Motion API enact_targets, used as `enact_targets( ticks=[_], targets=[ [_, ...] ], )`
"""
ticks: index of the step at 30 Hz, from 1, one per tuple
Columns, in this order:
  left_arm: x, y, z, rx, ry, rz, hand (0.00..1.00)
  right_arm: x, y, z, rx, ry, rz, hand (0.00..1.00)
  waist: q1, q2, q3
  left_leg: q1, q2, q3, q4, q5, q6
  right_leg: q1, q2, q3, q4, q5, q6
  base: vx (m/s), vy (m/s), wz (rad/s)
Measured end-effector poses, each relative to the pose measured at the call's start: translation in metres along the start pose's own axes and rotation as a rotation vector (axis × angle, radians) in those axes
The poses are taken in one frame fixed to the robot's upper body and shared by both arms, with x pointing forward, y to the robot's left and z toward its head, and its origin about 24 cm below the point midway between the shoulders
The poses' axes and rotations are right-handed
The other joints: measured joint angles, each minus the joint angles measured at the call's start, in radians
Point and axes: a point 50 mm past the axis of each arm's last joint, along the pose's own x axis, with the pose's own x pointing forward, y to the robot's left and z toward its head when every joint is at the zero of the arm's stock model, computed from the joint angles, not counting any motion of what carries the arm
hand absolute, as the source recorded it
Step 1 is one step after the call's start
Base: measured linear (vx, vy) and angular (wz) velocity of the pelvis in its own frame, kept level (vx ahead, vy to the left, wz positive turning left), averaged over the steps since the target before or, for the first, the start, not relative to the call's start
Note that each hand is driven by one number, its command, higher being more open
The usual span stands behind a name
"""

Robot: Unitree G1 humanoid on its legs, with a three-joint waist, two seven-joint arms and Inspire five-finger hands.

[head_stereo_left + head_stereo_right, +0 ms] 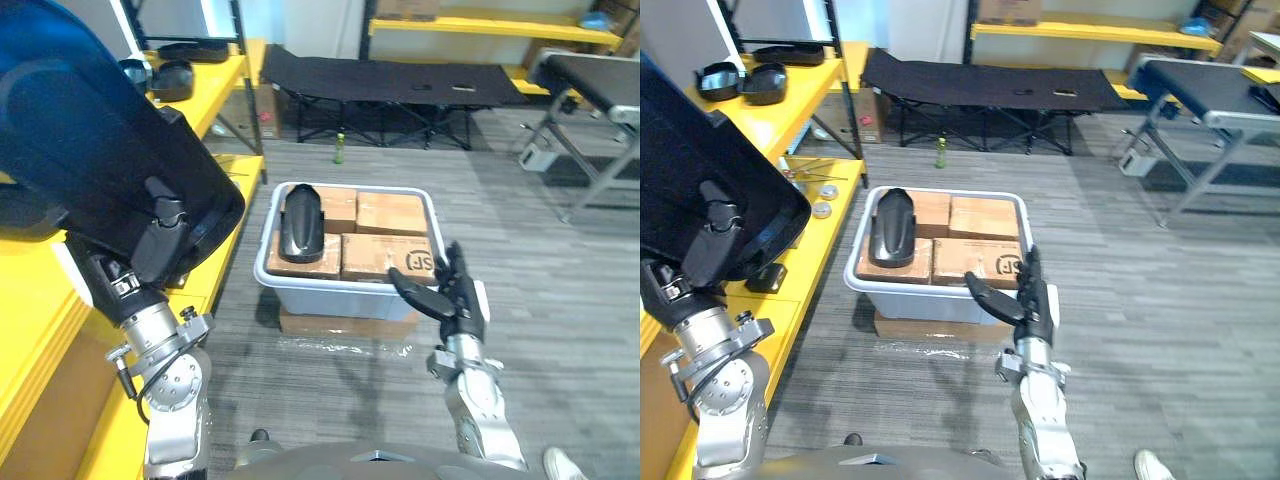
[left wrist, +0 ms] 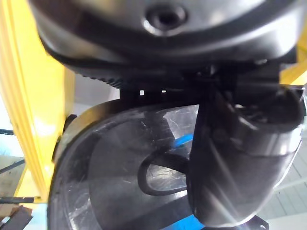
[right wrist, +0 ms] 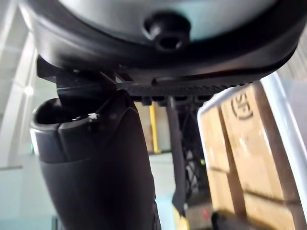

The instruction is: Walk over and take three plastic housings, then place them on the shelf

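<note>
Upper left of the frame, the left hand [image 1: 160, 245] is clamped on a big black housing [image 1: 90, 130], its thumb hooked over the lower edge while the fingers go behind the shell (the left wrist view shows the thumb pressed to the glossy plastic). This held piece hangs over the yellow shelf [image 1: 30, 300] along the left side. At centre stands a grey bin [image 1: 345, 290] packed with boxes [image 1: 390, 213], resting on a flat carton [image 1: 345, 325]. A second housing [image 1: 301, 222] lies lengthwise on the boxes at the bin's left side. The right hand [image 1: 458, 300] is at lower right of centre, by the bin's near right corner, fingers straight and spread, thumb reaching toward the bin, holding nothing; whether it touches the rim I cannot tell. Two more dark shells [image 1: 752, 82] sit on the shelf at the top left. A black cot [image 1: 390, 80] stands across the top, a green bottle [image 1: 339, 148] on the floor before it.
</note>
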Motion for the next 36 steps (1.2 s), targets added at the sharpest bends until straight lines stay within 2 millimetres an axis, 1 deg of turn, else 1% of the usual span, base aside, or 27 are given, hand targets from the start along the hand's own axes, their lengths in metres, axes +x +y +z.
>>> enact_targets(
  ticks=[2, 3, 4, 6, 7, 9, 10, 11, 12, 14, 15, 16, 17, 18, 20, 21, 22, 23, 24, 25, 26, 29, 30, 32, 33, 35, 36],
  targets=[
    [-0.001, 0.014, 0.002, 0.037, 0.002, 0.017, 0.0, 0.011, 0.02, 0.001, -0.018, 0.003, 0.092, 1.0, 0.041, 0.003, 0.001, -0.006, -0.006, -0.045, 0.001, 0.001, 0.001, 0.021, 0.0, -0.05, 0.0, -0.014, 0.001, -0.04, -0.025, 0.62],
    [-0.002, 0.02, 0.003, 0.05, 0.003, 0.027, 0.0, 0.013, 0.028, 0.004, -0.022, -0.009, 0.126, 1.0, 0.061, 0.004, 0.0, -0.012, -0.007, -0.058, 0.001, 0.001, 0.001, 0.026, 0.001, -0.065, 0.0, -0.017, -0.001, -0.03, -0.019, 0.45],
    [-0.002, 0.025, 0.005, 0.055, 0.003, 0.041, 0.0, 0.015, 0.032, 0.006, -0.023, -0.019, 0.149, 1.0, 0.074, 0.004, 0.0, -0.018, -0.008, -0.068, 0.001, 0.001, 0.001, 0.026, 0.002, -0.076, 0.0, -0.019, -0.001, 0.0, -0.018, 0.36],
    [-0.004, 0.042, 0.008, 0.072, -0.004, 0.095, 0.0, 0.024, 0.047, 0.016, -0.033, -0.062, 0.21, 1.0, 0.112, 0.005, 0.0, -0.035, -0.012, -0.097, 0.003, 0.009, 0.003, 0.026, 0.004, -0.102, 0.003, -0.022, 0.0, 0.01, -0.021, 0.38],
    [-0.006, 0.051, 0.009, 0.086, -0.001, 0.128, 0.0, 0.03, 0.051, 0.019, -0.069, -0.079, 0.229, 1.0, 0.132, 0.004, 0.0, -0.035, -0.017, -0.107, 0.004, 0.012, -0.001, 0.035, 0.002, -0.113, 0.003, -0.024, 0.001, 0.02, -0.011, 0.34],
    [-0.009, 0.058, 0.009, 0.081, 0.01, 0.16, 0.0, 0.035, 0.054, 0.021, -0.104, -0.089, 0.239, 1.0, 0.146, 0.0, 0.0, -0.035, -0.029, -0.134, 0.007, 0.013, 0.0, 0.054, -0.003, -0.139, 0.005, -0.031, 0.004, 0.03, -0.009, 0.42],
    [-0.01, 0.06, 0.009, 0.078, 0.02, 0.164, 0.0, 0.036, 0.054, 0.02, -0.116, -0.089, 0.241, 1.0, 0.158, -0.002, 0.0, -0.038, -0.033, -0.15, 0.009, 0.014, 0.001, 0.064, -0.003, -0.154, 0.006, -0.036, 0.005, 0.03, -0.014, 0.46],
    [-0.011, 0.06, 0.009, 0.078, 0.023, 0.164, 0.0, 0.036, 0.054, 0.02, -0.116, -0.087, 0.244, 1.0, 0.161, -0.003, 0.002, -0.042, -0.036, -0.159, 0.013, 0.014, 0.001, 0.07, -0.003, -0.165, 0.006, -0.038, 0.005, 0.02, -0.021, 0.53],
    [-0.011, 0.06, 0.008, 0.071, 0.028, 0.16, 0.0, 0.036, 0.055, 0.019, -0.12, -0.079, 0.257, 1.0, 0.159, -0.003, 0.002, -0.062, -0.042, -0.18, 0.026, 0.017, 0.003, 0.076, -0.002, -0.196, 0.009, -0.043, 0.005, 0.02, -0.032, 0.57],
    [-0.011, 0.058, 0.007, 0.051, 0.036, 0.13, 0.0, 0.036, 0.053, 0.017, -0.128, -0.062, 0.261, 1.0, 0.15, -0.001, 0.007, -0.095, -0.047, -0.183, 0.027, 0.032, 0.017, 0.084, -0.003, -0.241, 0.025, -0.058, 0.006, 0.0, -0.037, 0.82],
    [-0.01, 0.054, 0.007, 0.036, 0.036, 0.094, 0.0, 0.036, 0.049, 0.016, -0.131, -0.053, 0.249, 1.0, 0.126, -0.002, 0.011, -0.122, -0.036, -0.131, 0.03, 0.05, 0.047, 0.09, -0.004, -0.288, 0.038, -0.073, 0.007, -0.02, -0.019, 1.24],
    [-0.01, 0.047, 0.006, 0.019, 0.039, 0.048, 0.0, 0.036, 0.042, 0.014, -0.136, -0.045, 0.227, 1.0, 0.114, 0.006, 0.019, -0.135, -0.024, -0.084, 0.028, 0.082, 0.044, 0.092, -0.01, -0.322, 0.063, -0.084, 0.016, -0.02, 0.008, 1.12],
    [-0.011, 0.045, 0.006, 0.011, 0.042, 0.028, 0.0, 0.035, 0.038, 0.014, -0.141, -0.041, 0.216, 1.0, 0.119, 0.01, 0.023, -0.134, -0.026, -0.083, 0.022, 0.09, 0.031, 0.089, -0.015, -0.328, 0.073, -0.087, 0.019, 0.01, 0.047, 0.61],
    [-0.011, 0.042, 0.005, 0.005, 0.043, -0.002, 0.0, 0.036, 0.034, 0.013, -0.146, -0.037, 0.202, 1.0, 0.135, 0.013, 0.027, -0.138, -0.034, -0.083, 0.016, 0.099, 0.027, 0.087, -0.027, -0.332, 0.084, -0.09, 0.022, 0.01, 0.066, 0.22],
    [-0.01, 0.04, 0.005, -0.016, 0.043, -0.034, 0.0, 0.036, 0.033, 0.015, -0.141, -0.043, 0.202, 1.0, 0.132, 0.016, 0.037, -0.138, -0.05, -0.081, 0.008, 0.104, 0.037, 0.081, -0.052, -0.338, 0.12, -0.109, 0.023, 0.01, 0.051, 0.19],
    [-0.008, 0.034, 0.005, -0.041, 0.039, -0.071, 0.0, 0.036, 0.032, 0.017, -0.133, -0.057, 0.199, 1.0, 0.127, 0.016, 0.044, -0.141, -0.062, -0.081, 0.005, 0.107, 0.044, 0.067, -0.076, -0.335, 0.17, -0.139, 0.021, -0.02, 0.045, 0.19],
    [-0.006, 0.03, 0.005, -0.056, 0.032, -0.095, 0.0, 0.036, 0.032, 0.018, -0.126, -0.068, 0.196, 1.0, 0.125, 0.015, 0.051, -0.143, -0.068, -0.081, 0.005, 0.106, 0.046, 0.06, -0.087, -0.329, 0.2, -0.161, 0.016, -0.05, 0.055, 0.39],
    [-0.002, 0.022, 0.007, -0.077, 0.013, -0.147, 0.0, 0.035, 0.033, 0.022, -0.106, -0.086, 0.191, 1.0, 0.113, 0.011, 0.057, -0.15, -0.078, -0.085, 0.006, 0.108, 0.049, 0.029, -0.09, -0.261, 0.256, -0.218, 0.01, -0.06, 0.009, 0.61],
    [0.001, 0.016, 0.008, -0.088, -0.004, -0.195, 0.0, 0.033, 0.035, 0.025, -0.087, -0.107, 0.189, 1.0, 0.094, 0.004, 0.056, -0.161, -0.087, -0.085, 0.005, 0.119, 0.061, 0.002, -0.08, -0.191, 0.294, -0.257, 0.0, -0.08, -0.057, 0.83],
    [0.001, 0.009, 0.008, -0.106, -0.016, -0.259, 0.0, 0.03, 0.035, 0.029, -0.073, -0.133, 0.187, 1.0, 0.078, 0.001, 0.056, -0.163, -0.098, -0.093, -0.004, 0.139, 0.065, -0.01, -0.085, -0.165, 0.333, -0.277, -0.008, -0.02, -0.085, 0.67],
    [0.0, 0.003, 0.009, -0.116, -0.021, -0.309, 0.0, 0.028, 0.036, 0.033, -0.067, -0.157, 0.193, 1.0, 0.079, 0.002, 0.057, -0.163, -0.101, -0.096, -0.014, 0.157, 0.057, -0.013, -0.087, -0.151, 0.335, -0.272, 0.0, 0.0, -0.079, 0.41],
    [-0.002, -0.005, 0.009, -0.106, -0.027, -0.379, 0.0, 0.028, 0.037, 0.036, -0.082, -0.191, 0.201, 1.0, 0.08, 0.001, 0.057, -0.166, -0.105, -0.097, -0.012, 0.163, 0.055, -0.007, -0.085, -0.143, 0.32, -0.266, 0.01, 0.01, -0.027, 0.07],
    [-0.002, -0.007, 0.008, -0.097, -0.025, -0.394, 0.0, 0.028, 0.037, 0.037, -0.081, -0.2, 0.209, 1.0, 0.084, 0.001, 0.057, -0.157, -0.103, -0.085, -0.012, 0.163, 0.055, 0.004, -0.082, -0.138, 0.295, -0.258, 0.022, -0.03, -0.021, -0.24],
    [-0.002, -0.006, 0.007, -0.092, -0.018, -0.384, 0.0, 0.029, 0.039, 0.04, -0.088, -0.217, 0.243, 1.0, 0.09, 0.011, 0.062, -0.144, -0.088, -0.059, -0.011, 0.162, 0.055, 0.012, -0.067, -0.116, 0.264, -0.24, 0.02, -0.06, -0.016, -0.35],
    [-0.002, -0.005, 0.005, -0.091, -0.01, -0.368, 0.0, 0.029, 0.04, 0.043, -0.096, -0.231, 0.271, 1.0, 0.093, 0.02, 0.068, -0.14, -0.075, -0.048, -0.01, 0.16, 0.054, 0.01, -0.056, -0.105, 0.257, -0.233, 0.019, -0.1, -0.017, -0.34],
    [-0.004, -0.002, 0.002, -0.082, 0.011, -0.342, 0.0, 0.029, 0.041, 0.049, -0.115, -0.255, 0.311, 1.0, 0.093, 0.033, 0.076, -0.145, -0.059, -0.036, 0.002, 0.154, 0.054, -0.007, -0.046, -0.087, 0.266, -0.235, 0.014, -0.15, -0.013, -0.25],
    [-0.006, 0.001, 0.0, -0.073, 0.026, -0.324, 0.0, 0.029, 0.041, 0.052, -0.123, -0.272, 0.329, 1.0, 0.085, 0.039, 0.079, -0.16, -0.053, -0.035, 0.018, 0.142, 0.057, -0.017, -0.04, -0.086, 0.27, -0.241, 0.005, -0.16, 0.002, -0.06]
  ],
)
